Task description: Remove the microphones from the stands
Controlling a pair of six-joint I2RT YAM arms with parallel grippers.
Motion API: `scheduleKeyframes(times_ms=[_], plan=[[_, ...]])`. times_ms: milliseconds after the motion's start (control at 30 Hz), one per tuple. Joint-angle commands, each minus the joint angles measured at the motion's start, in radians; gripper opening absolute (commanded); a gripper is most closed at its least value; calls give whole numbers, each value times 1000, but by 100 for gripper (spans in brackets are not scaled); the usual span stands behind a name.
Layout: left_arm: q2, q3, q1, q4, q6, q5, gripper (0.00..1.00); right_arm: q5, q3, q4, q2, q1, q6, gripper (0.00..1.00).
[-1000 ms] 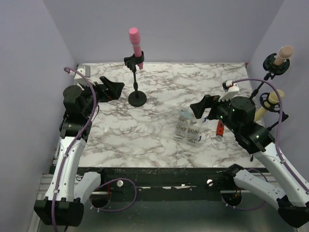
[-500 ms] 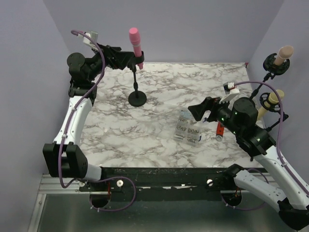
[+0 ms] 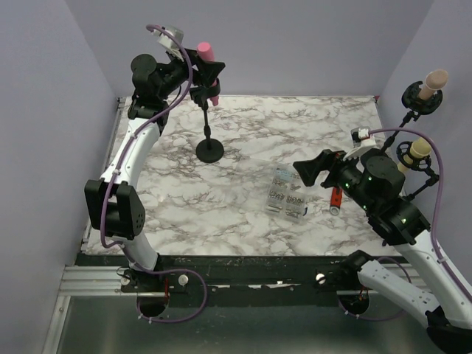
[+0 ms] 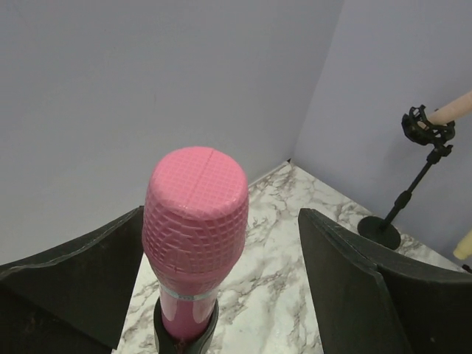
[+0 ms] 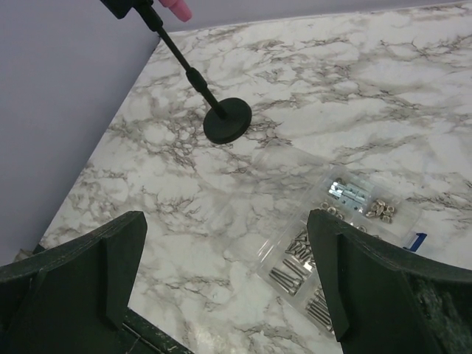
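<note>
Pink microphone, cylindrical, grid-textured head: we find it seated in the clip of the black round-based stand, far left on the marbled table. The raised left gripper straddles its head, jaws apart, untouching; the right gripper gapes empty.

Top external looks steeply down from the near edge over the whole table. Left wrist faces the microphone at close range. Right wrist looks obliquely down from farther off; the stand base, upper left, also appears in top external.
</note>
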Motion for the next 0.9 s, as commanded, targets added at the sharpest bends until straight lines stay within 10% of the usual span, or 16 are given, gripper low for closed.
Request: scheduleKeyframes(times_ms=[0,500,867], plan=[[37,39,-8,-77,72,-106,80,27,23,-40,-7,3,6,100],[-43,76,-16,-307,150,-168,9,16,4,-40,17,3,35,100],[-283,-85,-18,-516,181,-172,0,-41,-36,27,73,3,60,100]])
